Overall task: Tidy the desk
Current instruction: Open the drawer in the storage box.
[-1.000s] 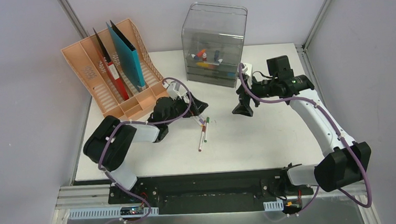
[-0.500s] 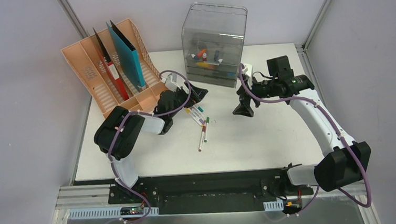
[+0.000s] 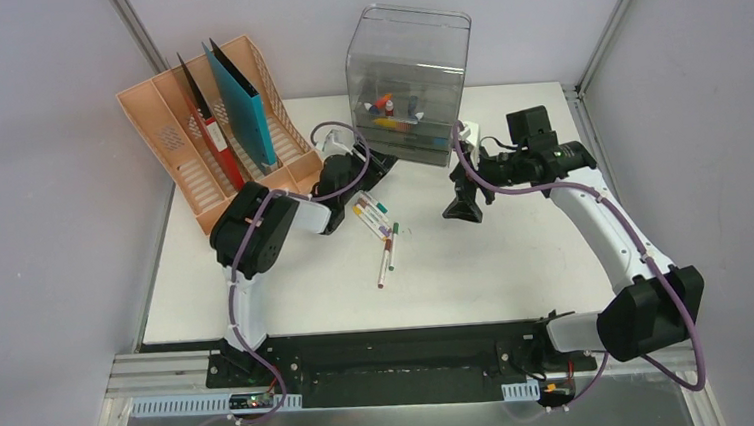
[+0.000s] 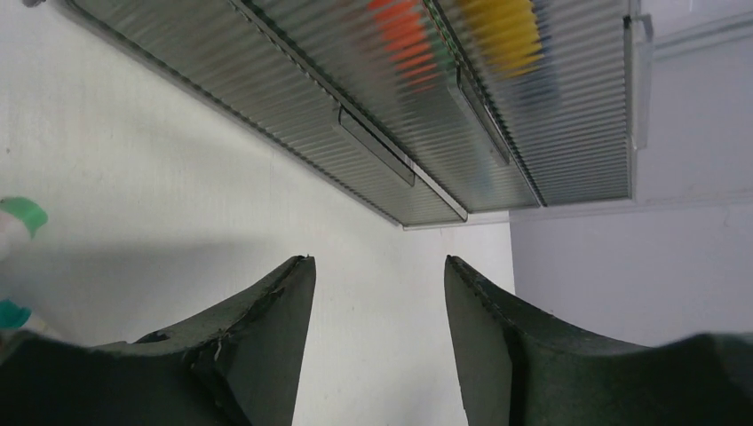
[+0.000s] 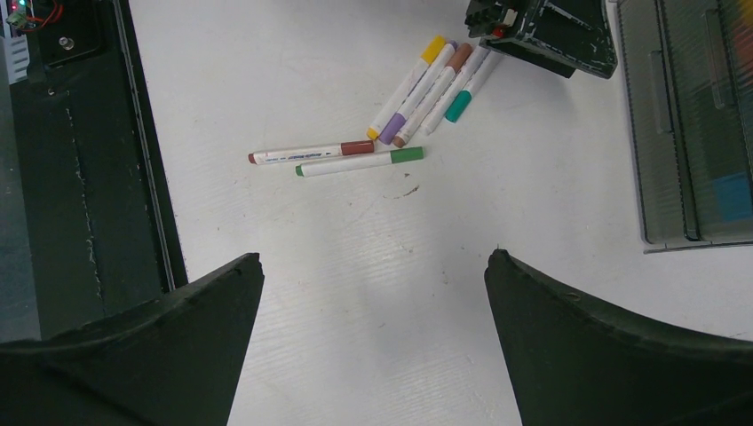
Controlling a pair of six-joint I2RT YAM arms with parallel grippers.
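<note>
Desk point(image 3: 516, 253): the white top fills the middle of the overhead view, with a black rail along its 6 o'clock edge.

On it:
- file rack point(image 3: 173, 147), peach, at the 10 o'clock corner, folders point(image 3: 242, 107) upright in its slots
- drawer box point(image 3: 409, 80), clear, at 12 o'clock, coloured items inside
- markers point(image 3: 379, 228) loose left of centre: a bunch of five, with two more side by side at the bunch's 6 o'clock

Left gripper point(image 3: 375, 168): low between rack and box, aimed at the box's bottom drawers. Its fingers are apart with nothing between them. The marker bunch lies just at its 6 o'clock.

Right gripper point(image 3: 461, 207): at the box's 5 o'clock, above bare desk. Its jaws are spread wide and released, holding nothing.
</note>
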